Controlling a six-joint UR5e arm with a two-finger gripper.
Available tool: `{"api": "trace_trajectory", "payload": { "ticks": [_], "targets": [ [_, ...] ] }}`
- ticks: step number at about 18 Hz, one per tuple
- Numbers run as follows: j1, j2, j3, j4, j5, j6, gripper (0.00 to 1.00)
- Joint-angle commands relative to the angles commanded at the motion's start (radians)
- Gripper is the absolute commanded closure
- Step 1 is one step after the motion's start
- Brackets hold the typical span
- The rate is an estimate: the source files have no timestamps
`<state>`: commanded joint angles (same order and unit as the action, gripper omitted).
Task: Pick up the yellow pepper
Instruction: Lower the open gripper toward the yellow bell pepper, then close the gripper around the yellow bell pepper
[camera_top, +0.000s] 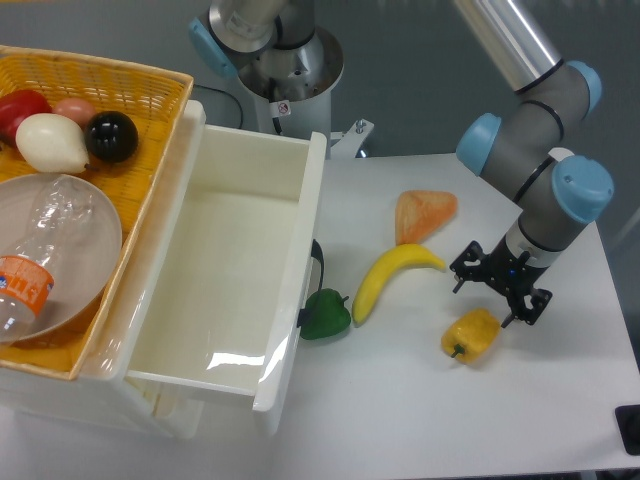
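We find the yellow pepper (471, 336) lying on its side on the white table (560, 420), toward the near right, its short green stem pointing near-left. The gripper (499, 285) hangs just above and slightly far of it, fingers spread wide and holding nothing.

We judge the pepper light and hollow, with a firm but glossy skin that could slip between hard pads. Its lumpy lobes may let it roll or squirt sideways if pinched off-centre. We would take it across the broadest part of the body, fingers straddling the lobes, not at the stem, which looks too small to hold.

The banana (390, 276) lies to its left, near but apart; the green pepper (325, 314) sits farther left beside the drawer (235, 290). Neither crowds the approach.
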<state>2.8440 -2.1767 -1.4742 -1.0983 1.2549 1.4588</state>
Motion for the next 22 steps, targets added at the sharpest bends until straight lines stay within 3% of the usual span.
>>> {"api": "trace_trajectory", "payload": {
  "ticks": [13,16,19,20,22],
  "targets": [
    [-0.026,-0.038,0.008,0.020,-0.029,-0.005,0.00],
    [-0.026,-0.041,0.005,0.021,-0.031,-0.002,0.26],
    [-0.029,-0.043,0.005,0.021,-0.031,-0.002,0.28],
    [-0.031,-0.043,0.005,0.021,-0.032,-0.002,0.35],
    [-0.026,-0.041,0.005,0.021,-0.058,0.002,0.59]
  ]
}}
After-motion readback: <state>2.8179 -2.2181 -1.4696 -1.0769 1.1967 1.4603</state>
